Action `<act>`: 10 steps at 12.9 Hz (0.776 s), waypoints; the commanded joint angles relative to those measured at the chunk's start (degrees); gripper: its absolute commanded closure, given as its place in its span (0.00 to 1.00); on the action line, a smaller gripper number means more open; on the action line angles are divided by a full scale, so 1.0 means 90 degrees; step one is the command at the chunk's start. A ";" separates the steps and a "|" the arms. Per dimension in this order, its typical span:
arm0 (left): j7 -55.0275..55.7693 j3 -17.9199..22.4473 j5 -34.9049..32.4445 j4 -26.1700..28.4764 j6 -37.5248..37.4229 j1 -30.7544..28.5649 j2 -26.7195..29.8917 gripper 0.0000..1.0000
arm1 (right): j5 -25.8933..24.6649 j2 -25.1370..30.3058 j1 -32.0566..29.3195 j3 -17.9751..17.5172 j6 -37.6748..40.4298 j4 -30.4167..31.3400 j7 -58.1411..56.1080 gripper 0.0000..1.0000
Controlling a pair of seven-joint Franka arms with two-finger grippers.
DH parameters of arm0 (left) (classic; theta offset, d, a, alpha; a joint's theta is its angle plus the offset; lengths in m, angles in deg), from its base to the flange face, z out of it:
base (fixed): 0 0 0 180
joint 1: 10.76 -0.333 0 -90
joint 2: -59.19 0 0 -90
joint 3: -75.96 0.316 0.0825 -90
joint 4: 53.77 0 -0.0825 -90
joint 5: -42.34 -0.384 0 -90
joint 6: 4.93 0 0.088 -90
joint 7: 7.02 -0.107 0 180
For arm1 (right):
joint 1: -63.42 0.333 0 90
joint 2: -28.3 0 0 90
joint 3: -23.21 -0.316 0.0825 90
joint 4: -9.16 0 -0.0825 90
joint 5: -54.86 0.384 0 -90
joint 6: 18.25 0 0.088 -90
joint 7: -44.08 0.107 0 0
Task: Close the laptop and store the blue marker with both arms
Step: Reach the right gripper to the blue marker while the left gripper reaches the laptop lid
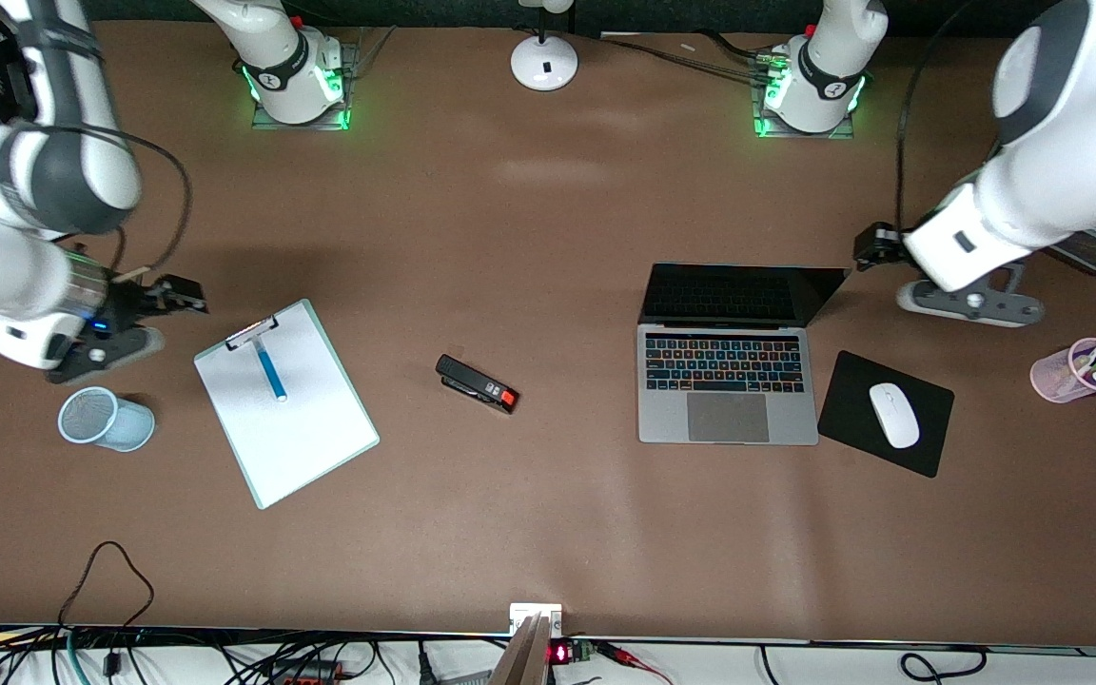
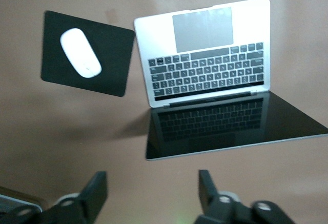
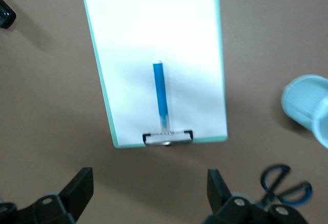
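While the laptop point(image 1: 727, 385) sits open on the tabletop point(image 1: 548, 533) beside the mouse pad point(image 1: 886, 413), the blue marker point(image 1: 271, 372) lies on the clipboard point(image 1: 285, 401); both left tool point(image 2: 152, 193) and right tool point(image 3: 149, 189) hover wide open, empty, and a fast lid push could slide the laptop.

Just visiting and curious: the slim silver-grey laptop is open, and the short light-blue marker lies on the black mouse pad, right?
Not quite. The slim silver-grey laptop is open, but the short light-blue marker lies on the white clipboard, as the front view shows. The black mouse pad holds a white mouse.
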 commanded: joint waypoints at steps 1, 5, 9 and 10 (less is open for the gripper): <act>0.0607 -0.0311 0.0332 -0.0190 -0.0647 0.0016 -0.0124 0.88 | 0.0066 -0.0239 0.0117 0.0023 -0.0681 0.0236 -0.0457 0.06; 0.1468 -0.0898 0.0431 -0.0151 -0.0973 0.0016 -0.0114 1.00 | 0.0036 -0.0581 0.0313 0.0023 -0.2360 0.0949 -0.0866 0.26; 0.2035 -0.1386 0.1201 0.0161 -0.0856 -0.0013 -0.0114 1.00 | 0.0036 -0.1059 0.0293 0.0023 -0.2988 0.0969 -0.1318 0.28; 0.2084 -0.1416 0.1212 0.0229 -0.0817 -0.0003 -0.0114 1.00 | 0.0036 -0.1099 0.0294 0.0023 -0.3028 0.0969 -0.1318 0.30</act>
